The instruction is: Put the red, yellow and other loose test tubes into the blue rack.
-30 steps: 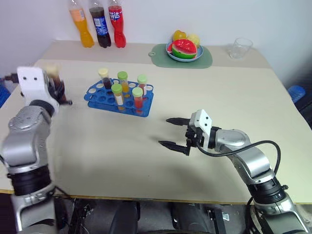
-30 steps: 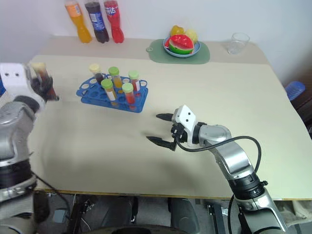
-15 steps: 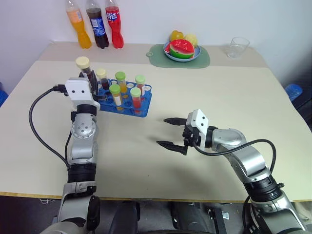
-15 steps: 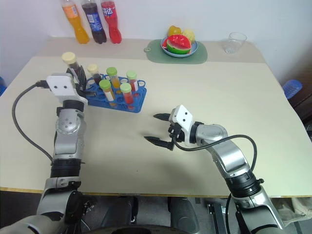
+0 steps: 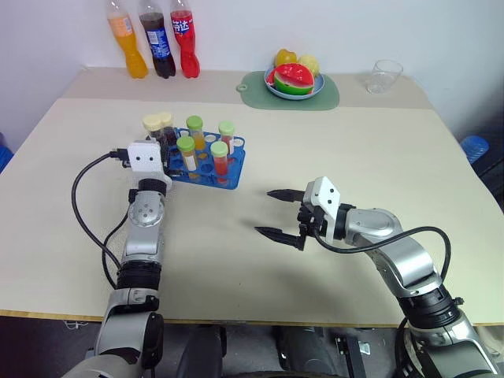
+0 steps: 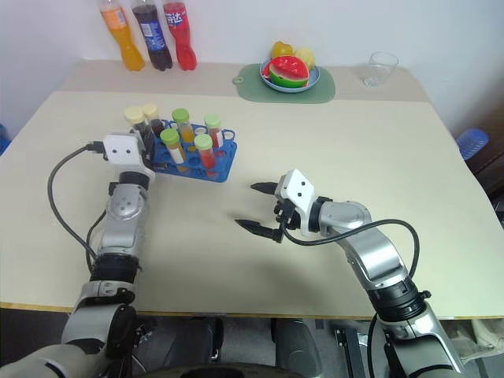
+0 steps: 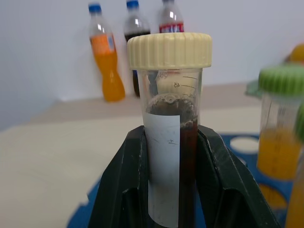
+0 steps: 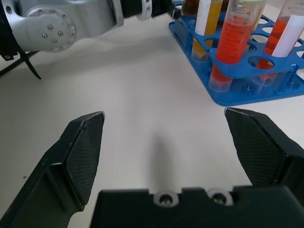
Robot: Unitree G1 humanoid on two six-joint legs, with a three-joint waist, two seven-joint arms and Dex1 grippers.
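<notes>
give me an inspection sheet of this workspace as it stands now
surface: beige table, bare in the middle.
job's things: blue rack holds five capped tubes upright; a sixth, the dark tube with a cream cap, is clamped in the left gripper at the rack's near-left corner, not yet seated as far as I can tell.
clutter: three soda bottles at the back wall; green mat with a bowl of fruit; clear cup.
grippers: left shut on the dark tube; right gripper open, holding nothing, above bare table.
cables: black cable loops beside the left arm; another along the right arm.
surroundings: white wall; blue object beyond the table's right edge.
</notes>
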